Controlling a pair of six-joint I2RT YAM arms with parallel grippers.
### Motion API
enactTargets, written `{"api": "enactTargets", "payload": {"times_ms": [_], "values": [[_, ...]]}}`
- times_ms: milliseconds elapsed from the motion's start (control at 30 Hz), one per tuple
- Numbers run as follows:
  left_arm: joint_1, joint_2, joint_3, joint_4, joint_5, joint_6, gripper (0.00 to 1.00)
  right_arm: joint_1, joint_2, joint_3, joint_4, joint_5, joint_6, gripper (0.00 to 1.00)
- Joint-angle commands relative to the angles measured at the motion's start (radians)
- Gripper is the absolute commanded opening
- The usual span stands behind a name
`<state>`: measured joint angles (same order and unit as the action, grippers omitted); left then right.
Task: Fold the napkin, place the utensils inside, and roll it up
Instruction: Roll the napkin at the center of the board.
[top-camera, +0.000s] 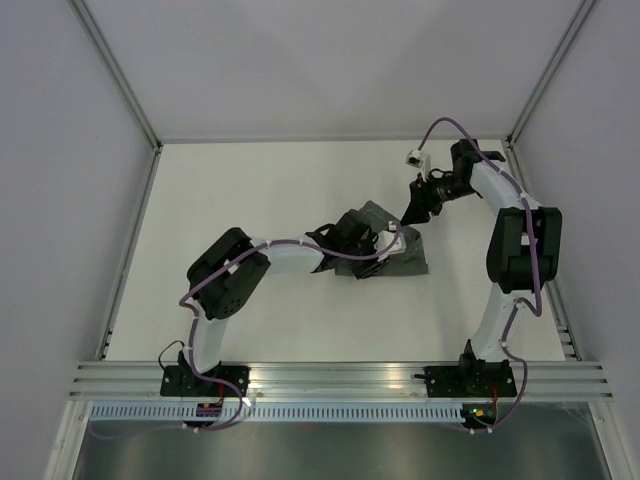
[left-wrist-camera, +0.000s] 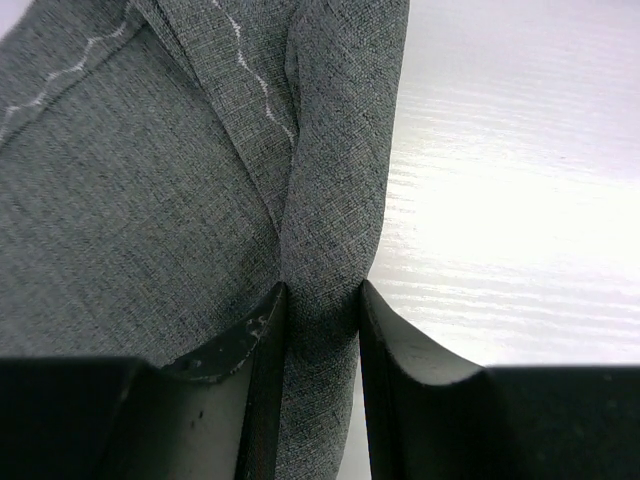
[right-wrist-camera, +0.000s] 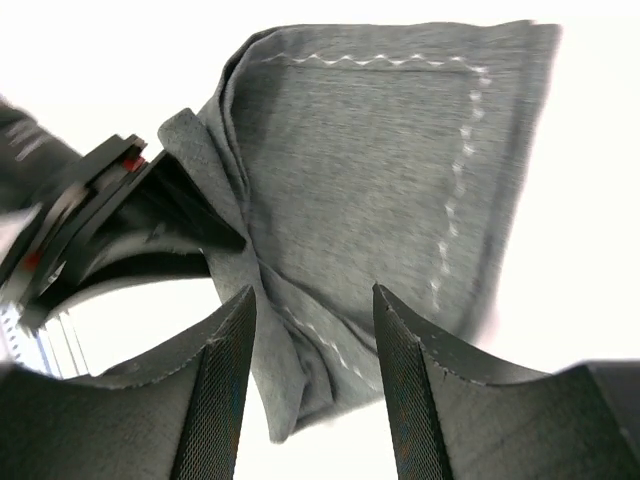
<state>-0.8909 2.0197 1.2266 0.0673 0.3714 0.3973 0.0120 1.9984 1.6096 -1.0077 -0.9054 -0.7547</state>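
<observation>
The left claw (left-wrist-camera: 320, 298) pinches a fold of the napkin (left-wrist-camera: 140, 220); the right claw (right-wrist-camera: 313, 300) is spread.
The left claw's jaws stand narrow, clamped on a ridge of grey cloth that runs toward 12 o'clock. The crumpled napkin lies on the white table (top-camera: 250, 190), just right of centre. The right claw hangs at the napkin's 1 o'clock with jaws moderately apart. Cloth shows between them, but contact is unclear.
</observation>
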Motion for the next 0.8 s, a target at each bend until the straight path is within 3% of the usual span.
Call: {"api": "enactTargets", "payload": {"times_ms": [0, 300, 467, 767], "values": [[0.058, 0.096, 0.033, -0.273, 0.239, -0.12, 0.02, -0.055, -0.128, -0.104, 0.132, -0.043, 0.008, 0.56], [0.175, 0.247, 0.218, -0.483, 0.529, -0.17, 0.02, -0.02, -0.484, -0.574, 0.429, 0.059, -0.204, 0.62], [0.201, 0.346, 0.333, -0.589, 0.621, -0.19, 0.02, 0.184, -0.657, -0.816, 0.651, 0.259, -0.204, 0.67], [0.208, 0.418, 0.398, -0.603, 0.679, -0.241, 0.02, 0.394, -0.655, -0.967, 0.827, 0.448, -0.186, 0.68]]}}
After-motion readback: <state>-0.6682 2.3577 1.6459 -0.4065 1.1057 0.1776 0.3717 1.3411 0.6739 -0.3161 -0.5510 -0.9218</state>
